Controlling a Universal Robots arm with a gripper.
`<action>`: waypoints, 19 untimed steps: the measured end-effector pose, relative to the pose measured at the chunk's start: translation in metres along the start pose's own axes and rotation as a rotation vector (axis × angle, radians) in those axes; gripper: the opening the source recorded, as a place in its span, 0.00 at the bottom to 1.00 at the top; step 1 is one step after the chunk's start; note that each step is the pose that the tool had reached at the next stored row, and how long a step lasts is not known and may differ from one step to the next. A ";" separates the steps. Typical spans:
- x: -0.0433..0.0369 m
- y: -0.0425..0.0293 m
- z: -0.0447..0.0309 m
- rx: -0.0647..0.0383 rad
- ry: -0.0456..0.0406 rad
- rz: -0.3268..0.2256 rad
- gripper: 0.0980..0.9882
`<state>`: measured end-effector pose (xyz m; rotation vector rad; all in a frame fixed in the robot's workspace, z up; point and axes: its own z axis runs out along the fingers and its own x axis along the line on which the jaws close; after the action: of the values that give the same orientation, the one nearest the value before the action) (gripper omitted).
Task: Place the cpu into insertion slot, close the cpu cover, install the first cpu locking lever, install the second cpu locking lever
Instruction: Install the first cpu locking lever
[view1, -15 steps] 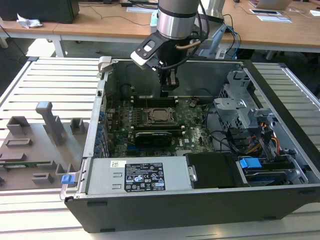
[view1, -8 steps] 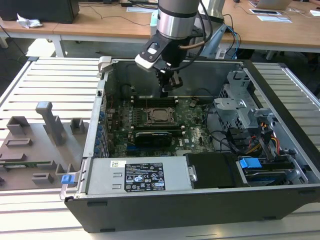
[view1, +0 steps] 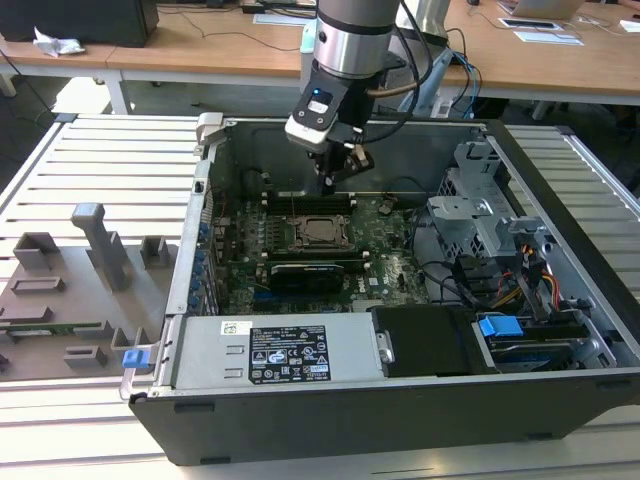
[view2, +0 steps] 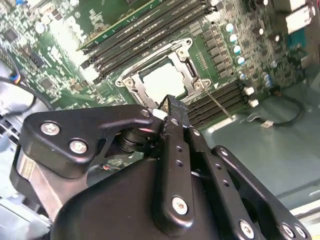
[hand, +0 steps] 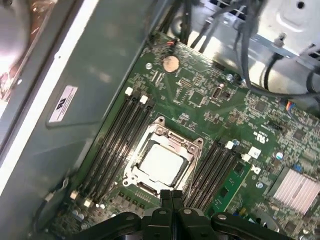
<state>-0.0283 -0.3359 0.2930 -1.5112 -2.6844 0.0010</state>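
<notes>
The cpu (view1: 320, 232) (view2: 162, 80) (hand: 161, 162), a pale silvery square, lies in the socket on the green motherboard (view1: 390, 250). The cpu cover (view2: 134, 86) (hand: 189, 149), a silvery frame with a square window, lies flat around it. In the second wrist view a thin metal lever (view2: 218, 106) runs out from one socket corner beside the memory slots. My gripper (view1: 329, 180) (view2: 173, 107) (hand: 171, 196) hangs well above the socket's edge. Its black fingers are pressed together with nothing between them.
The motherboard sits deep in an open computer case (view1: 205, 190) with tall walls. Black memory slots (hand: 116, 137) flank the socket on both sides. A long black card (view1: 315, 272), a power supply (view1: 285, 352), a drive cage (view1: 480, 215) and loose cables (view1: 530, 285) crowd the case.
</notes>
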 end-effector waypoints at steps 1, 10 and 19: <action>0.0000 0.0000 0.0000 0.003 -0.0014 -0.048 0.01; 0.0000 0.0000 0.0000 0.016 -0.0090 -0.295 0.01; 0.0000 0.0000 0.0000 0.030 -0.0170 -0.558 0.01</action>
<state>-0.0283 -0.3359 0.2930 -0.7118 -2.9996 0.0269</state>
